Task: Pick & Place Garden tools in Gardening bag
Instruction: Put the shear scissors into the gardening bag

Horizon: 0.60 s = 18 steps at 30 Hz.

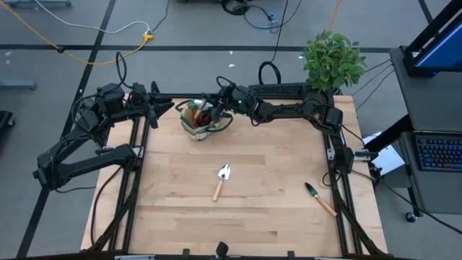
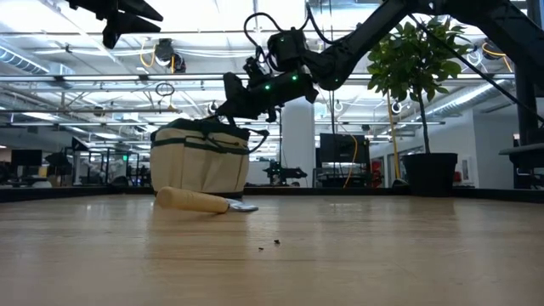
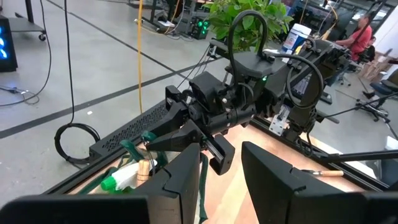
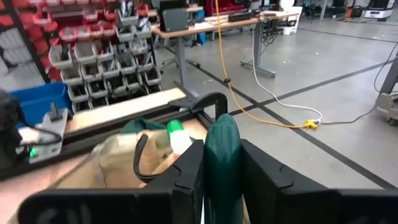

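Item one, gardening bag: beige fabric tote with dark green trim, standing upright at the far edge of the tabletop, between the two arms. I read that spot as chosen so either arm can reach its open mouth from above. A green spray bottle and a wooden handle already stand inside it.

Item two, right claw: stretched out from the right side, hovering over the bag's mouth. Its fingers pinch a dark green, blade-like object that stands up between them. I cannot name the tool more closely than that. I judge it is held over the opening for a drop into the bag.

Item three, left claw: parked at the far left edge, just beside the bag and above tabletop height, fingers apart with a clear gap and nothing between them. It looks held back to leave the opening free for the right arm.

Item four, silver trowel with wooden handle: lying flat near the middle of the tabletop, well apart from the bag, not yet collected.

Item five, green-bladed trowel with wooden handle: lying flat near the right edge, also awaiting pickup.

Item six, potted plant: beyond the far right corner, not part of the job.
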Tool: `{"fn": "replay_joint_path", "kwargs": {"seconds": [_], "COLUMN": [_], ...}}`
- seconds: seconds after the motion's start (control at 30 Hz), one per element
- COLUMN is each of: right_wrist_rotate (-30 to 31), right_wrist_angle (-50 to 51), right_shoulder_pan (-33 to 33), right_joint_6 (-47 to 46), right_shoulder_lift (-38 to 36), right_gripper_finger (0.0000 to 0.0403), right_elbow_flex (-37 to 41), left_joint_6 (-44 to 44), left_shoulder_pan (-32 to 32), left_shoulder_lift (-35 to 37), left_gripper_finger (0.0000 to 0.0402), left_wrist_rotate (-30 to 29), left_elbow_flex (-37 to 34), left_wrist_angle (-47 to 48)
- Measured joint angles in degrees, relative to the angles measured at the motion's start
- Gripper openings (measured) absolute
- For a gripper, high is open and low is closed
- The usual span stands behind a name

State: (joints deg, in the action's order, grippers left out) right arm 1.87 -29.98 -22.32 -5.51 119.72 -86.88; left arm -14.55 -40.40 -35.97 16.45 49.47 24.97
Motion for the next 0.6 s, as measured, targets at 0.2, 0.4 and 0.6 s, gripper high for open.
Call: {"fn": "replay_joint_path", "kwargs": {"seconds": [0.2, 0.4, 0.6], "right_wrist_rotate": [2.86, 4.11, 5.85], "right_wrist_angle": [-1.27, -0.48, 0.76], "right_shoulder_pan": [0.62, 1.78, 2.24], "right_joint_6": [-2.71, -1.86, -0.69], "right_shoulder_lift": [0.0, 0.0, 0.0], "right_gripper_finger": [0.007, 0.007, 0.0091], "right_elbow_flex": [0.09, 1.66, 2.02], "left_joint_6": [0.22, 0.79, 1.01], "left_shoulder_pan": [0.0, -0.02, 0.0], "left_shoulder_lift": [0.0, 0.0, 0.0], "left_gripper_finger": [0.0124, 0.0124, 0.0124], "left_wrist_rotate": [0.0, -0.02, -0.03], "left_elbow_flex": [0.0, 0.0, 0.0], "left_wrist_angle": [0.0, 0.0, 0.0]}}
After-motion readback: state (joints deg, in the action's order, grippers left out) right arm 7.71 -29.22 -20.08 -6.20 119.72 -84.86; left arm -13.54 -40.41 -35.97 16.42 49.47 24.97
